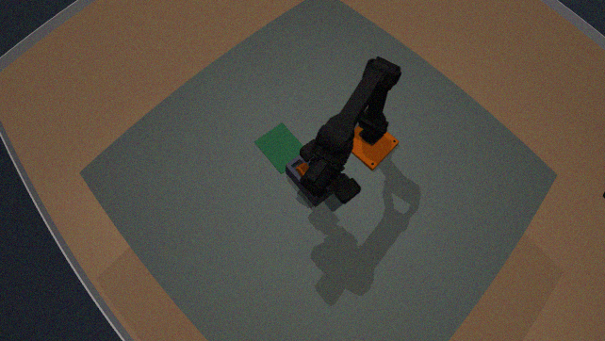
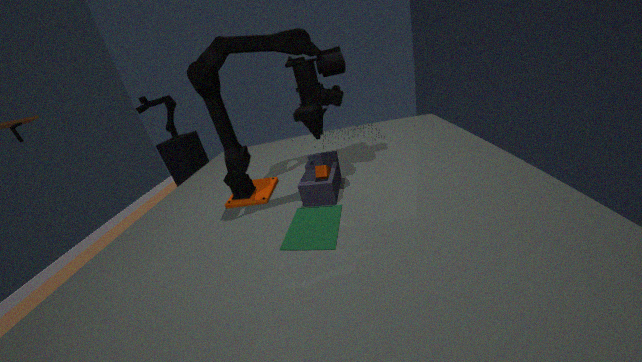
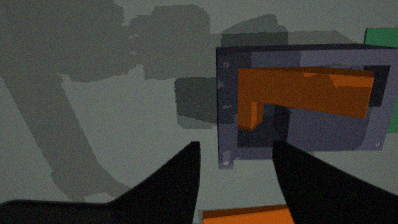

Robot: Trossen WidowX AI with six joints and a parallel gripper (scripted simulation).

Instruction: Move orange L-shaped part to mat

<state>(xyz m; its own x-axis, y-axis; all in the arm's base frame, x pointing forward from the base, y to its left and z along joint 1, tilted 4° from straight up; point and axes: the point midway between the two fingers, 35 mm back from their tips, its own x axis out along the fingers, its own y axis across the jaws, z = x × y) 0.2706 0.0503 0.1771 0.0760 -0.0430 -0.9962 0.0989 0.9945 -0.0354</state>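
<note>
The orange L-shaped part (image 1: 302, 169) (image 2: 321, 171) (image 3: 300, 90) is tilted in the grey tray (image 1: 290, 170) (image 2: 320, 194) (image 3: 345, 59). Its L-shaped end sits low in the pocket, at the left in the wrist view. Its straight end stands raised on the side toward the green mat (image 1: 280, 146) (image 2: 314, 227) (image 3: 382, 37). My gripper (image 2: 318, 136) (image 3: 236, 149) is partly open and empty, above the tray's far end from the mat, touching nothing. In the top view the arm hides the fingertips and much of the tray.
The arm's orange base plate (image 1: 374, 157) (image 2: 265, 190) (image 3: 250, 216) stands beside the tray. The green mat lies close to the tray's end. The tray's walls rise around the pocket. The arm's shadow falls across the table.
</note>
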